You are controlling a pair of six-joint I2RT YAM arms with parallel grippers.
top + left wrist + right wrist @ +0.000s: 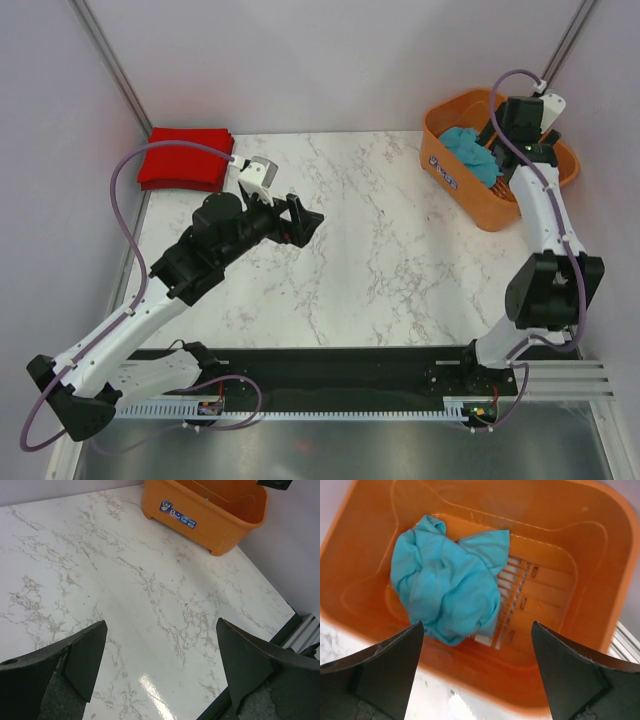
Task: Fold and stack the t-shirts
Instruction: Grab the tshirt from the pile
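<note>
The red t-shirt (186,158) lies folded at the table's far left corner. The teal-blue t-shirt (472,154) lies crumpled inside the orange basket (445,172) at the far right; it also shows in the right wrist view (445,582), bunched on the basket's slotted floor. My right gripper (477,672) is open and empty, hovering over the basket's near rim, above the shirt. In the top view it sits over the basket (505,150). My left gripper (300,222) is open and empty above the marble table left of centre; its fingers (85,655) frame bare tabletop.
The orange basket (210,525) shows at the top of the left wrist view, with a blue label on its side. The marble table (380,260) spans the middle. Grey walls stand on three sides. A black rail (330,370) runs along the near edge.
</note>
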